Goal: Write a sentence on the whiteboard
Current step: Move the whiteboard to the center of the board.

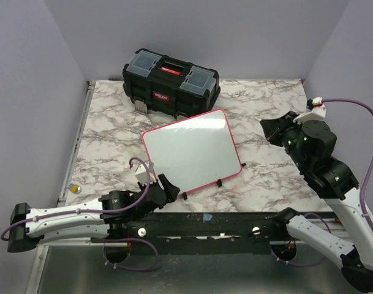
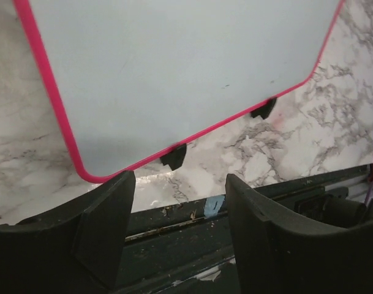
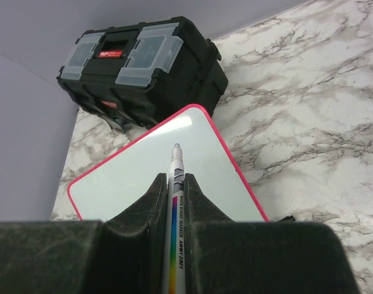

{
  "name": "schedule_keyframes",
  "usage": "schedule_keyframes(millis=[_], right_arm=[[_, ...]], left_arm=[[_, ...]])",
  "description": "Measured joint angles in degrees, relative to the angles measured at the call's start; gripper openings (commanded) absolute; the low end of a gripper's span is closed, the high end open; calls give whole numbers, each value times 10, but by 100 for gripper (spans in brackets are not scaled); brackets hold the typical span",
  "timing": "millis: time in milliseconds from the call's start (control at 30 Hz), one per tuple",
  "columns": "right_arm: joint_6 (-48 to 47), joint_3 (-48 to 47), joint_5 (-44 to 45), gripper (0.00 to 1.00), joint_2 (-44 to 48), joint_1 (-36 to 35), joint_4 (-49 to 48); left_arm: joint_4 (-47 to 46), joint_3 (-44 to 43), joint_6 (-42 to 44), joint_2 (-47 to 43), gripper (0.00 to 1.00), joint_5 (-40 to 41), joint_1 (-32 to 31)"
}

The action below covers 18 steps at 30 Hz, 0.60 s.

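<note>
Pink-red rim, rounded corners, glossy white face: that's the whiteboard (image 1: 191, 150), lying flat and a bit skewed on the marble table (image 1: 266, 177). Small black feet (image 2: 174, 156) poke out from under its near edge. The face looks plain pale white with some soft glare in all three views.

The left claw (image 1: 165, 188) sits low at the board's near left corner, fingers spread wide with nothing between them. From its wrist cam the rounded corner is just past the left fingertip, but I honestly can't tell if they touch.

The right claw (image 1: 273, 130) hangs off the board's right side, not touching it. It's pinching a marker (image 3: 176, 202) tight, and the tip sticks out past the fingers toward the board.

A black toolbox (image 1: 171, 81) sits just behind the board's far edge.
</note>
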State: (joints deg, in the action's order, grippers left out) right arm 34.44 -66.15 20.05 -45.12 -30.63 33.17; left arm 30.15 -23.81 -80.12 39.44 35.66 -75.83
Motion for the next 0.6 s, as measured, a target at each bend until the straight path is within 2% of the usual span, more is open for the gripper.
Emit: schedule_keyframes(millis=[267, 400, 500, 600], right_arm=[[-7, 10, -2, 1, 0, 0, -1], [-10, 11, -10, 1, 0, 0, -1], [-11, 11, -18, 1, -1, 0, -1], [-16, 11, -30, 1, -3, 0, -1]], left_arm=[[24, -117, 246, -84, 64, 27, 14], [22, -171, 377, -67, 64, -5, 80], [27, -227, 462, -3, 65, -51, 176], [30, -270, 532, 51, 66, -91, 231]])
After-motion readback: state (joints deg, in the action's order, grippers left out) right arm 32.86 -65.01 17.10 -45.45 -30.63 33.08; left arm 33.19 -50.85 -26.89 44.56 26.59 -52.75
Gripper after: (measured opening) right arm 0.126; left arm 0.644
